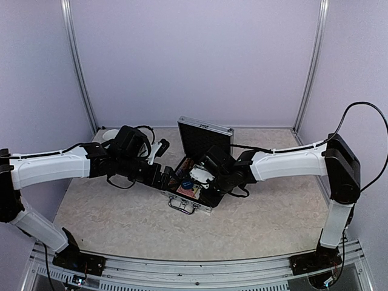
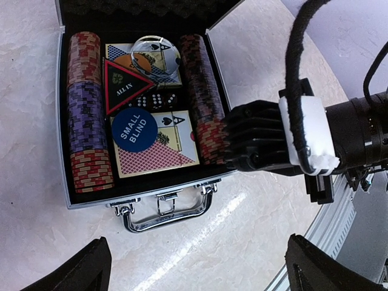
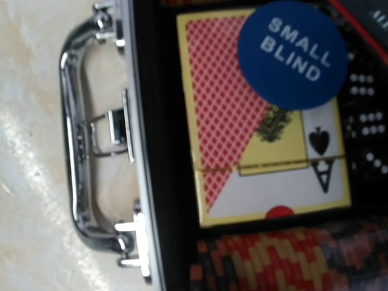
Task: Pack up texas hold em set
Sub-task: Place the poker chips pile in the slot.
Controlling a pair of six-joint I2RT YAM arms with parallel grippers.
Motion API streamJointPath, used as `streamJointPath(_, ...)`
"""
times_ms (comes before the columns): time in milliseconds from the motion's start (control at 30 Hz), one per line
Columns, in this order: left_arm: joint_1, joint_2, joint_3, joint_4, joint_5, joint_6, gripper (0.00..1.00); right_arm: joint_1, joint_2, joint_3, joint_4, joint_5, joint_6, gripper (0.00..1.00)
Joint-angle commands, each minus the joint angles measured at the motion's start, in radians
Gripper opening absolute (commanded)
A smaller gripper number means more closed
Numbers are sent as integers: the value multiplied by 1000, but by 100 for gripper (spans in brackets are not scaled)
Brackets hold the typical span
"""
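The silver aluminium case lies open mid-table with its lid upright. In the left wrist view two striped chip rows flank two card decks. On them rest a blue SMALL BLIND button, a red-edged triangle marker, and a clear round button, with dice between the decks. My left gripper hangs open over the table just in front of the chrome handle. My right gripper is low over the right chip row, its fingertips hidden. The right wrist view shows the near deck close up.
A white plate shows behind my left arm at the back left. Metal frame posts stand at the rear corners. A rail runs along the near table edge.
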Motion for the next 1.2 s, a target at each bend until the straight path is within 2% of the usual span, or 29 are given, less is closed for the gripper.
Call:
streamJointPath(0, 4, -4, -8, 20, 10, 7, 99, 22, 30, 17, -12, 12, -8, 0)
streamJointPath(167, 4, -1, -8, 17, 12, 11, 99, 39, 39, 21, -23, 87, -41, 0)
streamJointPath(267, 4, -1, -9, 18, 6, 11, 99, 44, 39, 27, -31, 95, -41, 12)
streamJointPath(400, 4, -2, -8, 16, 2, 11, 99, 46, 37, 25, -33, 107, -40, 19)
streamJointPath(900, 5, 1, -8, 9, -12, 20, 99, 46, -14, 38, -47, 111, -37, 28)
streamJointPath(1167, 4, 1, -11, 7, -20, 20, 99, 45, -59, 33, -48, 90, -24, 24)
